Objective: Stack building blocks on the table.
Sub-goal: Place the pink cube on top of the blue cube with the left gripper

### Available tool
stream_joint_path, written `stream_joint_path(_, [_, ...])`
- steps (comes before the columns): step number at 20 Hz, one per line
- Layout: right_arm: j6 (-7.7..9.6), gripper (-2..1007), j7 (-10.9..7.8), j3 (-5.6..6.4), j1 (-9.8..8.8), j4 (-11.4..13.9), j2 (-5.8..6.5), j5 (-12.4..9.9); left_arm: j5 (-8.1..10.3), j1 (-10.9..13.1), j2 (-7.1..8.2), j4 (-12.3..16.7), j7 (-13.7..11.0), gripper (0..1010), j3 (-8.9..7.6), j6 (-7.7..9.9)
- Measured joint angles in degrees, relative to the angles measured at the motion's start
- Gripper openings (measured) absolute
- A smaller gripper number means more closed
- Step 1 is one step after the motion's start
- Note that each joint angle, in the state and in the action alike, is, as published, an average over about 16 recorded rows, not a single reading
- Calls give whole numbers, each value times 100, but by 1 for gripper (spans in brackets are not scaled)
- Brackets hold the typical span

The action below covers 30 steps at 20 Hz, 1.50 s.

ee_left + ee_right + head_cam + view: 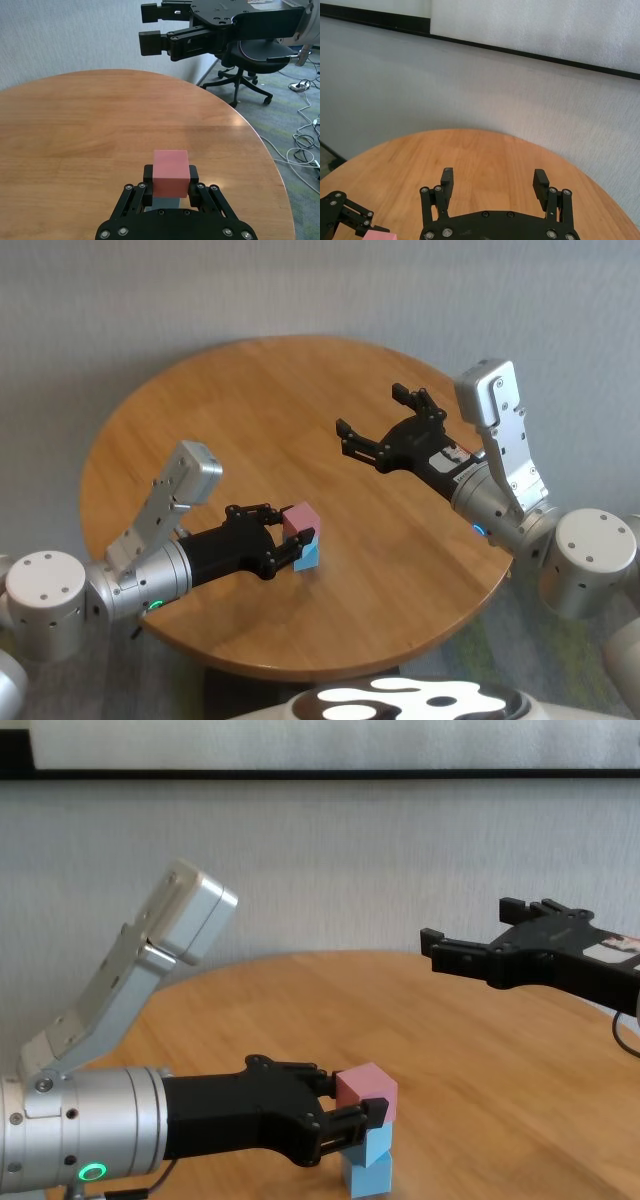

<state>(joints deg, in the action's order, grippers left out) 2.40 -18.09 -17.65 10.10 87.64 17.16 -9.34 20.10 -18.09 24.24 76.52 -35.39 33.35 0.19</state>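
My left gripper (288, 540) is shut on the pink block (300, 521), its fingers pressing two opposite side faces (170, 173). The pink block sits at the top of a small stack, right over a light blue block (366, 1145), with a second light blue block (368, 1177) beneath that one on the table (250, 390). Whether pink rests fully on blue I cannot tell. The blue blocks are twisted a little against each other. My right gripper (375, 415) hovers open and empty above the table's right half, well apart from the stack.
The round wooden table (480, 1050) stands in front of a grey wall. An office chair (245, 75) and floor cables (305, 135) lie beyond the table's edge. The stack stands a little in front of the table's middle.
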Motion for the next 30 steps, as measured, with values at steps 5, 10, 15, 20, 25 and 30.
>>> stream_joint_path(5, [0,1005,0,0,0,0,0,0,-12,10,2,13,23,397,-8,-10])
stream_joint_path(10, [0,1005,0,0,0,0,0,0,-30,20,3,25,48,397,-17,-16])
stream_joint_path(15, [0,1005,0,0,0,0,0,0,-58,23,-4,29,61,397,-25,-34])
stream_joint_path(20, [0,1005,0,0,0,0,0,0,-81,10,-20,9,46,397,-23,-52])
stream_joint_path(25, [0,1005,0,0,0,0,0,0,-94,-15,-37,-28,10,397,-11,-67])
stream_joint_path(30, [0,1005,0,0,0,0,0,0,-100,-42,-47,-59,-8,397,6,-43])
